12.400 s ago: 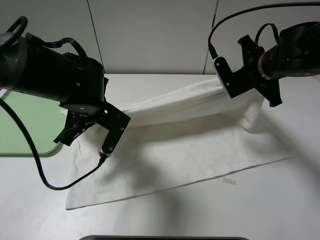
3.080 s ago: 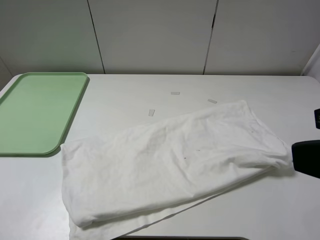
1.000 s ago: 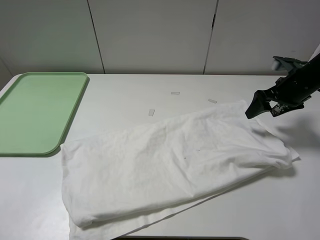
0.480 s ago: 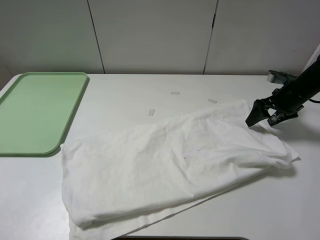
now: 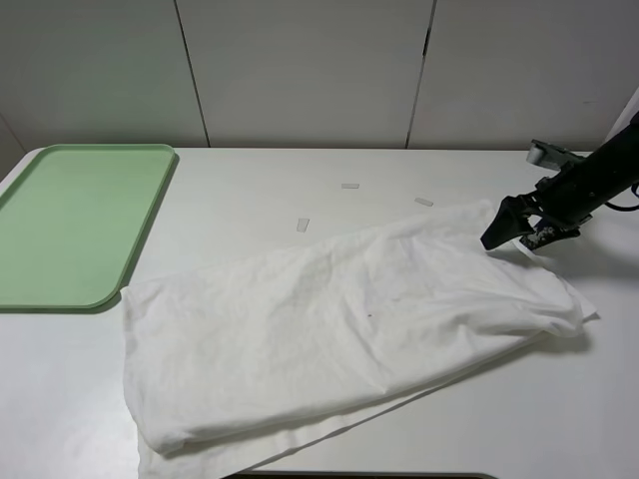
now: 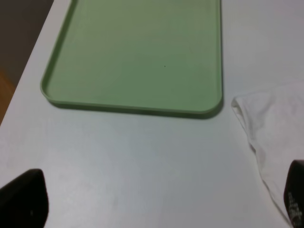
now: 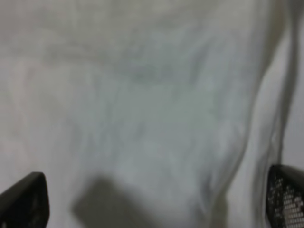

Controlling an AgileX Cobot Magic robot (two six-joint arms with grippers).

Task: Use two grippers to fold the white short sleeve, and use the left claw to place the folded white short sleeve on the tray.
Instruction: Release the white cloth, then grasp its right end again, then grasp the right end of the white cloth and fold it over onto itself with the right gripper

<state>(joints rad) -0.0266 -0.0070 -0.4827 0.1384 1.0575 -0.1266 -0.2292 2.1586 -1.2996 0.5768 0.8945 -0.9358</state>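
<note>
Shirt: the shirt (image 5: 339, 329) lies rumpled and folded over across the near counter (image 5: 300, 180), its left end just beside the tray (image 5: 70, 225).
Right gripper: the right gripper (image 5: 511, 232) is low at the shirt's far-right corner, jaws wide, holding nothing.
Left gripper: the left gripper (image 6: 156, 204) is over bare counter near the tray, jaws wide, empty.
Risk: the right jaws may pinch only the top layer, which would drag the fold apart.
</note>
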